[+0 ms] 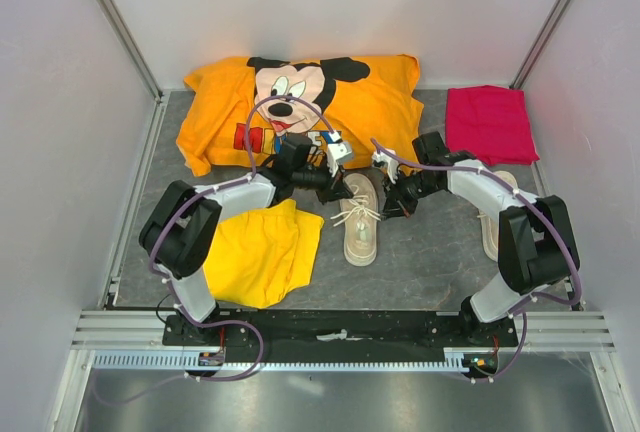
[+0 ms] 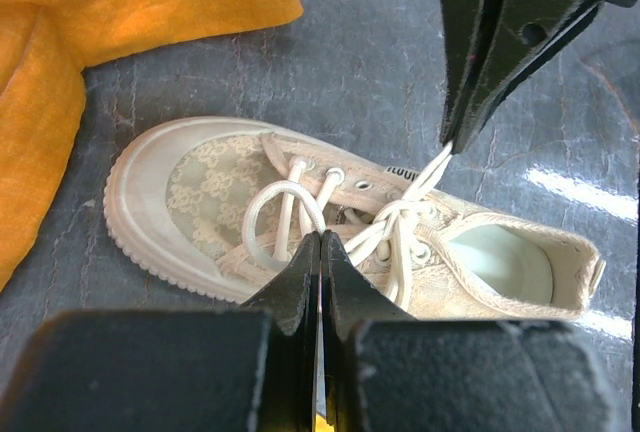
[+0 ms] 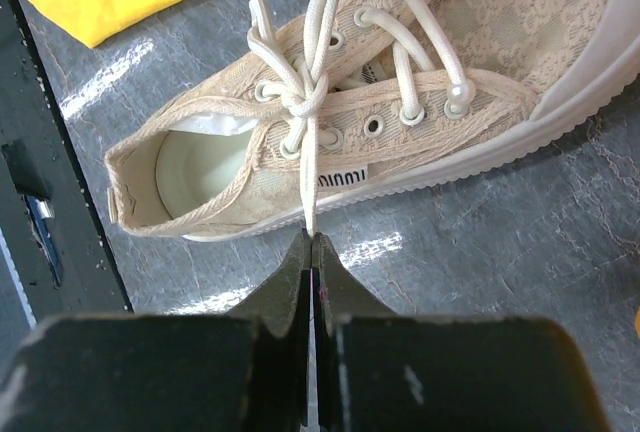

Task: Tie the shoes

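Note:
One cream-beige sneaker [image 1: 360, 220] lies mid-table, toe toward the far side, with a half-made knot in its white laces [image 1: 356, 214]. My left gripper [image 1: 337, 189] is at its left side, shut on a lace loop [image 2: 283, 192] over the shoe [image 2: 190, 187]. My right gripper [image 1: 392, 204] is at its right side, shut on a taut lace end [image 3: 311, 177] running from the knot [image 3: 305, 97] on the shoe [image 3: 500, 42]. The second sneaker [image 1: 490, 234] lies at the right, mostly hidden behind my right arm.
Yellow shorts [image 1: 262, 252] lie left of the shoe, under my left arm. An orange Mickey Mouse shirt [image 1: 370, 97] is spread at the back. A folded red cloth [image 1: 488, 122] lies back right. Metal frame rails edge the grey mat [image 1: 420, 272].

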